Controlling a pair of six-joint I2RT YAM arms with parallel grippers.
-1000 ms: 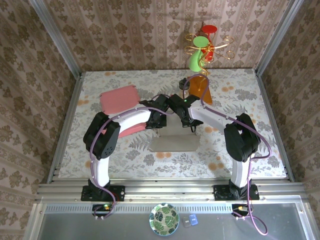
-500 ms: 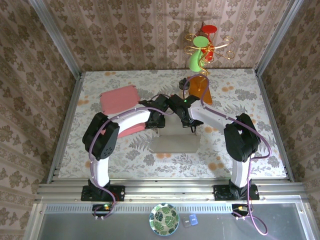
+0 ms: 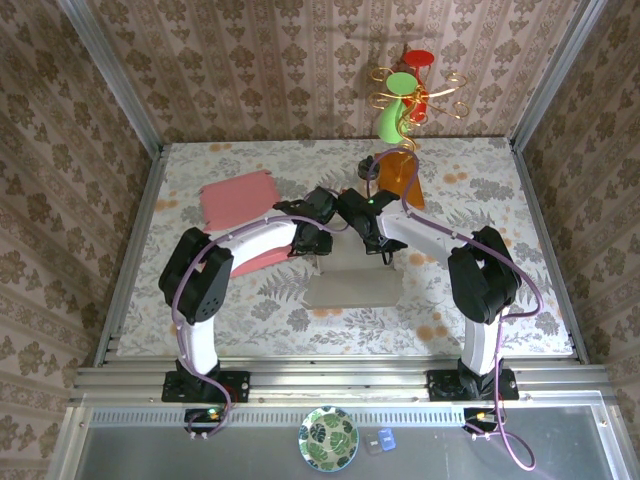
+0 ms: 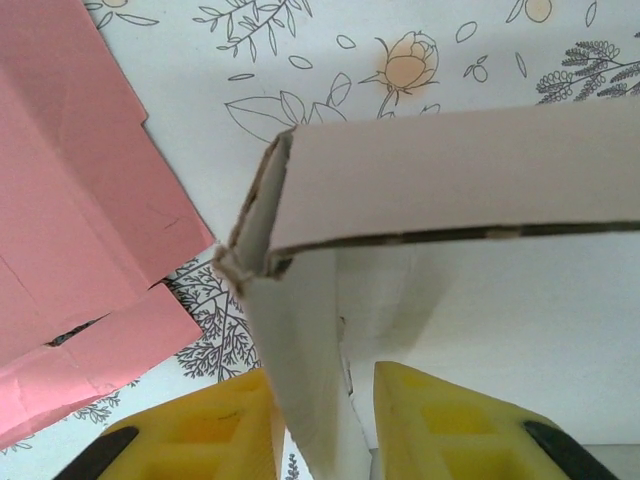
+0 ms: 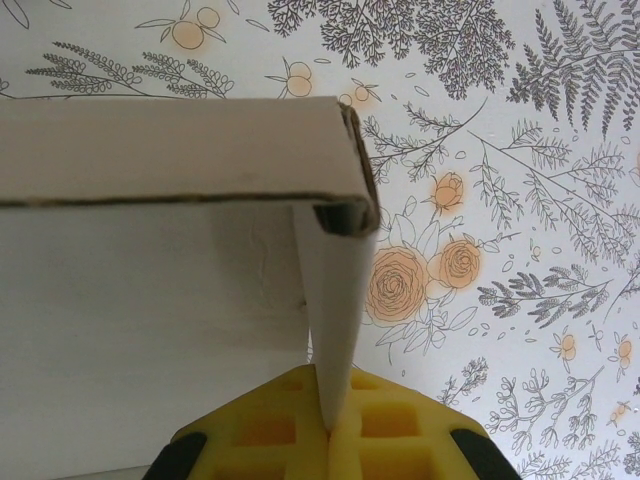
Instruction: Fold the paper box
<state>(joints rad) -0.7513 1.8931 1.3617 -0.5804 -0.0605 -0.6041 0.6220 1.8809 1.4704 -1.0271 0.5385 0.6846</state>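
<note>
At the centre of the table [image 3: 480,300] lies the grey card [image 3: 350,290], with its side walls folded upright. The right gripper [image 5: 328,405] is pinched closed on the right wall. The left gripper [image 4: 322,400] has the left wall between its fingers, which are slightly apart and not pressing. The paper box [image 3: 238,200] lies flat, pink face up, just beside the card's left corner.

left pincer [image 4: 322,390] slightly parted, right pincer [image 5: 330,392] clamped

Left jaws loosened on card wall [image 4: 305,400]; left elbow [image 3: 192,278] swung outward.
</note>
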